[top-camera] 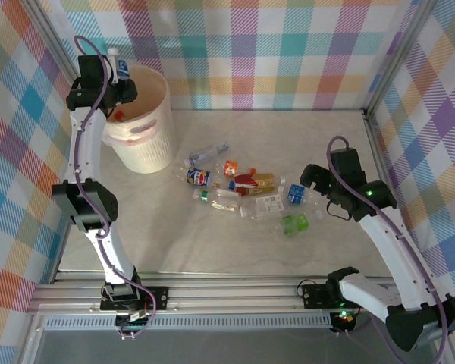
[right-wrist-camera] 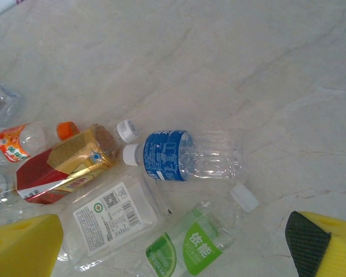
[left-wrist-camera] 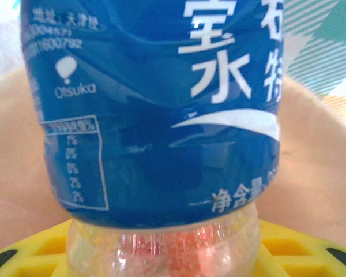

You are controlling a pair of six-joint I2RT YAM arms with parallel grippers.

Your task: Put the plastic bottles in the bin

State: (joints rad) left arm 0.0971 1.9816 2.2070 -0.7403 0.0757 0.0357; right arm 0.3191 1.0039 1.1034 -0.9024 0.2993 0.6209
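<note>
Left gripper pinches a blue-labelled bottle, the bin directly beneath it.
Right gripper hangs spread, loose bottles scattered on the table beneath its fingers.

Pale table carries bin and scattered bottles.

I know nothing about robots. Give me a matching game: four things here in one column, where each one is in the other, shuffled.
1. Otsuka bottle
2. green-label bottle
3. bin
4. red-and-gold bottle

A. stands far left on the table
B. near edge of the pile, by the open right fingers
C. gripped by the left fingers over the bin
D. mid-pile, beside an orange cap

Pairs: 1-C, 2-B, 3-A, 4-D
</note>
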